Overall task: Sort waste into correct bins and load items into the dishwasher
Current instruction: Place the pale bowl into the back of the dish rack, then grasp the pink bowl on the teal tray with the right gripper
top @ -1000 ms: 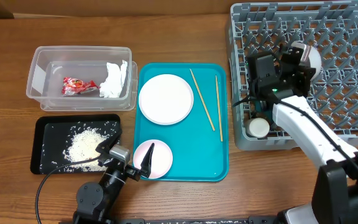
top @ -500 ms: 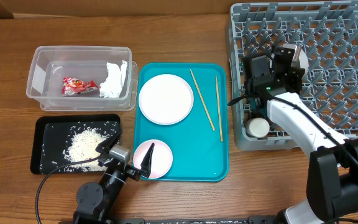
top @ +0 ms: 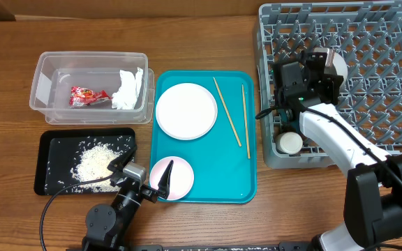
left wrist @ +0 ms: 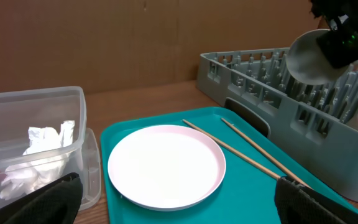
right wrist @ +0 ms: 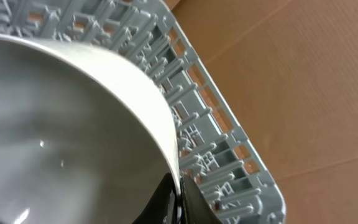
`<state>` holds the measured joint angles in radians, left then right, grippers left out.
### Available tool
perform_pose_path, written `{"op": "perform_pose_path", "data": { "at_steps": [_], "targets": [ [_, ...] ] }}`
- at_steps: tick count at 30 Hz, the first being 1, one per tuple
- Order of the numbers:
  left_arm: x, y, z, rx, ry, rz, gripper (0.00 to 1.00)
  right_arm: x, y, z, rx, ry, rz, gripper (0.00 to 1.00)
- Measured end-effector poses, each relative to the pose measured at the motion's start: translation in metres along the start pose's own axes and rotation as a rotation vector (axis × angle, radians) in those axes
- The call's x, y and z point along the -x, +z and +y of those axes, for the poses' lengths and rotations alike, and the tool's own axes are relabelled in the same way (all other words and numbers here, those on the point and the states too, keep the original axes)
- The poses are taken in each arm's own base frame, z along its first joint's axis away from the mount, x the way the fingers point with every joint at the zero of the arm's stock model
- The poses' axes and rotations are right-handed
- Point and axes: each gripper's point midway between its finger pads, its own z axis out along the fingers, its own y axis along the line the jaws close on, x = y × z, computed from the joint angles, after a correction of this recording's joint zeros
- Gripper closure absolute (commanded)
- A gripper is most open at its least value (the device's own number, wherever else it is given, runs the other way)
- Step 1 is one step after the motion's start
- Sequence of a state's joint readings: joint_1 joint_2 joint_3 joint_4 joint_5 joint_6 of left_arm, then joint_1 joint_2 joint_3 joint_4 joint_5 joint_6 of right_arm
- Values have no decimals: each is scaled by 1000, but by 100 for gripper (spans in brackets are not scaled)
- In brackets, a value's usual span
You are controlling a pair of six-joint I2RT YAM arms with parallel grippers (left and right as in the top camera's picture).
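My right gripper is shut on the rim of the pale grey bowl and holds it tilted over the left part of the grey dish rack. In the right wrist view the fingertips pinch the bowl at its edge. A small white cup stands in the rack's front left corner. My left gripper is open and raised beside the small white dish. The large plate and two chopsticks lie on the teal tray.
The clear tub holds the red wrapper and the white napkin. The black tray holds loose rice. In the left wrist view the plate lies ahead, the rack at right.
My right gripper has carried the bowl a little to the left over the rack. The left arm has not moved.
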<state>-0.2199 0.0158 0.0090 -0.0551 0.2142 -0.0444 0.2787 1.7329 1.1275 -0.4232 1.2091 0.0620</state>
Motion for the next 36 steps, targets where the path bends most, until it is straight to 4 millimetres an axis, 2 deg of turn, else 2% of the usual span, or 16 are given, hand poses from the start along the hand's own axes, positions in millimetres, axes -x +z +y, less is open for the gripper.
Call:
{"op": "perform_pose_path", "data": {
  "at_steps": [7,9,16,20,23,27,28,30,36],
  "targets": [
    [0,0,0,0,0,0,0,-13,-19,12,43,-107,10,94],
    [0,0,0,0,0,0,0,-14,-27,18,63,-123,1,85],
    [0,0,0,0,0,0,0,-16,-55,36,128,-184,-39,70],
    [0,0,0,0,0,0,0,-23,-69,39,220,-220,8,58],
    [0,0,0,0,0,0,0,-17,-85,34,344,-185,61,50],
    [0,0,0,0,0,0,0,2,-123,26,563,-92,102,40],
    [0,0,0,0,0,1,0,7,-145,28,679,-66,112,39],
    [0,0,0,0,0,0,0,8,-169,34,795,-55,122,39],
    [0,0,0,0,0,0,0,-21,-286,80,1335,-145,239,38]
  ]
}}
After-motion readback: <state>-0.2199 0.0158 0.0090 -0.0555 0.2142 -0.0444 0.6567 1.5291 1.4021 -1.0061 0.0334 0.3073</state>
